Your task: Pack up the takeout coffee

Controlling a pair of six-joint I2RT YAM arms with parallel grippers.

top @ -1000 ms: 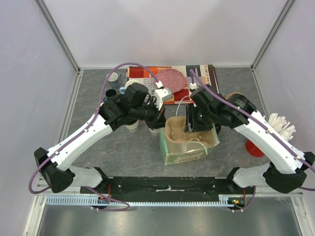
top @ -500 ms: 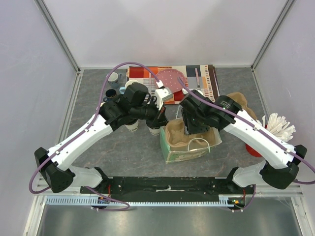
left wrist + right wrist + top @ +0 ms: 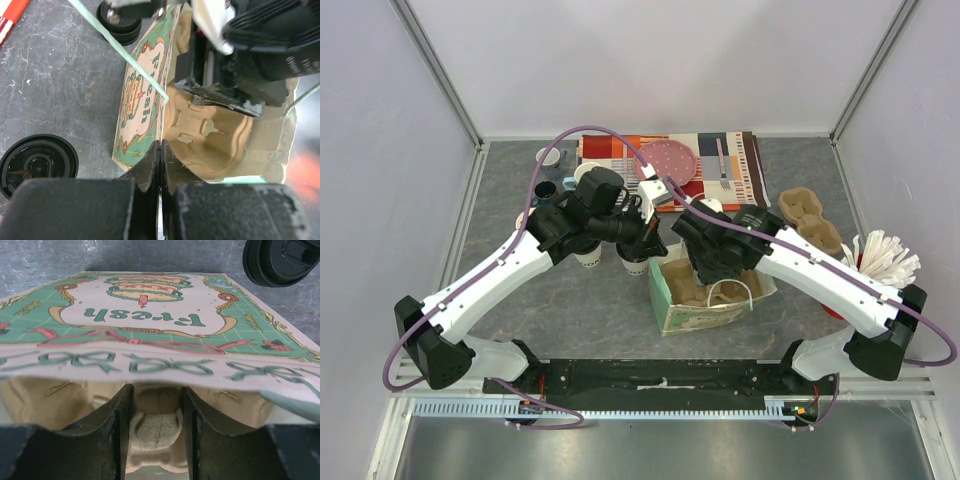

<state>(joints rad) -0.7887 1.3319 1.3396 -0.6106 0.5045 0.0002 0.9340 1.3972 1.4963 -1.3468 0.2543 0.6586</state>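
Two cream paper cups with black lids (image 3: 633,262) (image 3: 587,256) stand left of the green-printed paper bag (image 3: 705,305), partly under my left arm. Their lids show in the left wrist view (image 3: 37,165) (image 3: 120,22), and one lid shows in the right wrist view (image 3: 282,260). My left gripper (image 3: 650,245) (image 3: 160,150) is shut on the bag's left top edge. My right gripper (image 3: 705,265) (image 3: 156,410) is down inside the bag. Its fingers (image 3: 122,430) close on the middle post of a brown pulp cup carrier (image 3: 155,432) (image 3: 210,135) lying in the bag.
A second pulp carrier (image 3: 810,215) lies at the right. Small mugs (image 3: 550,157) (image 3: 545,190), a pink plate (image 3: 670,158) and a patterned mat (image 3: 735,160) are at the back. White cutlery (image 3: 885,255) and a red thing (image 3: 835,300) are at the right edge.
My right gripper has moved lower into the bag with the carrier, which now sits deeper. The left gripper has stayed on the bag's edge.
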